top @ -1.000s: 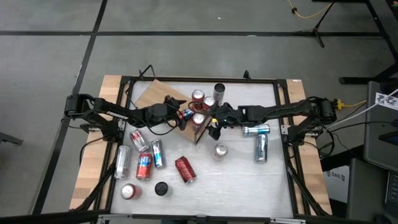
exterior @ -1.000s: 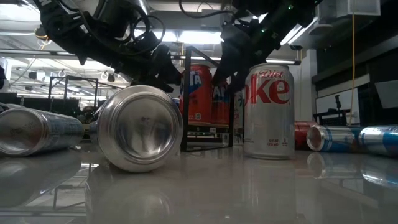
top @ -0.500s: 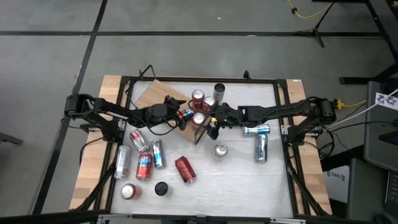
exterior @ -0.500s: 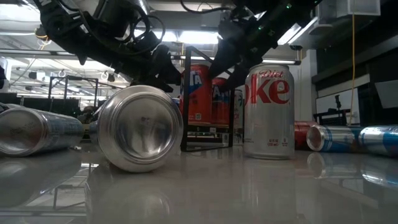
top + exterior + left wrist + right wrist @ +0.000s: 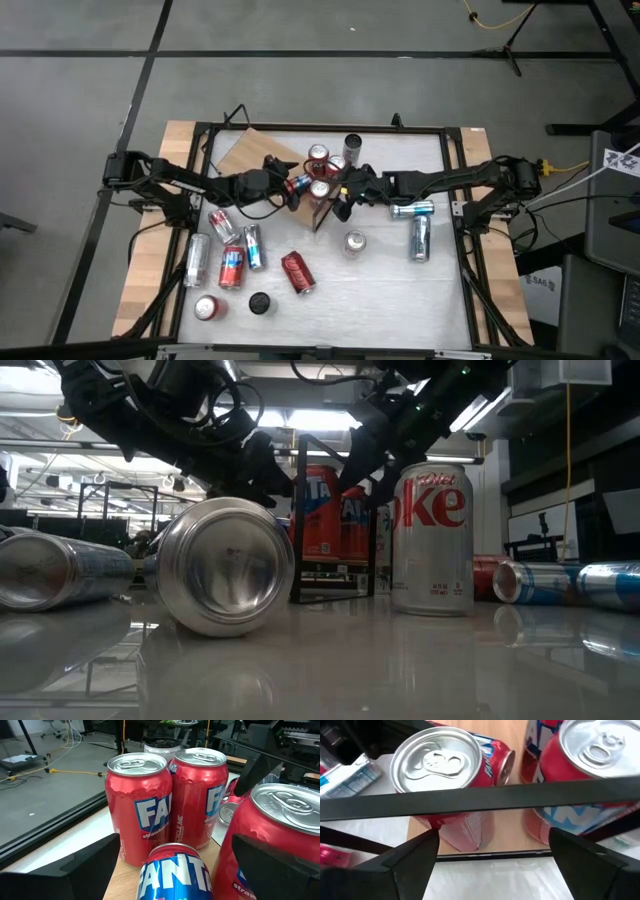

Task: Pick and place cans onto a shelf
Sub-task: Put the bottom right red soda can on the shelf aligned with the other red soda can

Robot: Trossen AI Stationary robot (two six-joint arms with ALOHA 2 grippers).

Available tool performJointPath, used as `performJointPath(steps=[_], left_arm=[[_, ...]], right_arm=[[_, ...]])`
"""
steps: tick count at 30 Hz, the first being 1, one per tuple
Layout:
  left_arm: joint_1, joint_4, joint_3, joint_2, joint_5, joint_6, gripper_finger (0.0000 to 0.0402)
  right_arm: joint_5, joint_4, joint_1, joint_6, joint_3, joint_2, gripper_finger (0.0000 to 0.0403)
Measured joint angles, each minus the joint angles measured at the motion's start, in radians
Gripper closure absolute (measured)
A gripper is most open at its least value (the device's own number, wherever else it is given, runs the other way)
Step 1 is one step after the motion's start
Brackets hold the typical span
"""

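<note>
The cans point(image 5: 318, 155) stand upright on the shelf point(image 5: 255, 156) at mid-desk, one lying on its side directly ahead of the open, empty left claw point(image 5: 289, 190); the right claw point(image 5: 343, 197), also open and empty, faces the shelf's frame end.

Upright red cans point(image 5: 320, 172) crowd the shelf point(image 5: 262, 157) end beside its black frame point(image 5: 335, 520).

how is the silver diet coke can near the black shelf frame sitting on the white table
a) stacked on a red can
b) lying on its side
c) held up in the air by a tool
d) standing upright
d: in the low view the silver Diet Coke can stands upright with its base on the white table, and no tool grips it.
</note>
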Motion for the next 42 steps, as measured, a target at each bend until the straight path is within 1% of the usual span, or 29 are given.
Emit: performJointPath(steps=[8,14,18,26,29,32,34,38,42], left_arm=[[-0.030,-0.015,0.000,-0.001,-0.049,0.000,0.0015],[-0.034,-0.016,0.000,-0.001,-0.039,0.000,0.0014],[-0.036,-0.020,0.000,0.001,-0.030,0.001,0.0014],[-0.034,-0.021,-0.001,-0.005,-0.045,0.027,0.0014],[-0.034,-0.021,-0.001,-0.037,-0.056,0.074,0.0014],[-0.031,-0.026,-0.001,-0.082,-0.058,0.081,0.0014],[-0.026,-0.072,-0.001,-0.109,-0.059,0.070,0.0014],[-0.013,-0.220,-0.001,-0.139,-0.056,-0.026,0.0014],[-0.001,-0.335,-0.002,-0.140,0.003,-0.128,0.0014]], right_arm=[[0.080,-0.044,0.000,0.030,0.000,0.000,0.0036],[0.176,-0.049,-0.003,0.030,-0.001,0.002,0.0036],[0.208,-0.041,-0.003,0.032,-0.001,0.003,0.0036],[0.205,-0.054,-0.002,0.031,-0.001,0.003,0.0036],[0.187,-0.064,-0.002,0.029,-0.001,0.003,0.0036],[0.166,-0.065,-0.002,0.027,-0.001,0.003,0.0036],[0.155,-0.067,-0.002,0.026,-0.001,0.003,0.0036],[0.129,-0.070,-0.002,0.026,-0.001,0.003,0.0036],[0.106,-0.088,-0.002,0.025,-0.001,0.003,0.0036]])
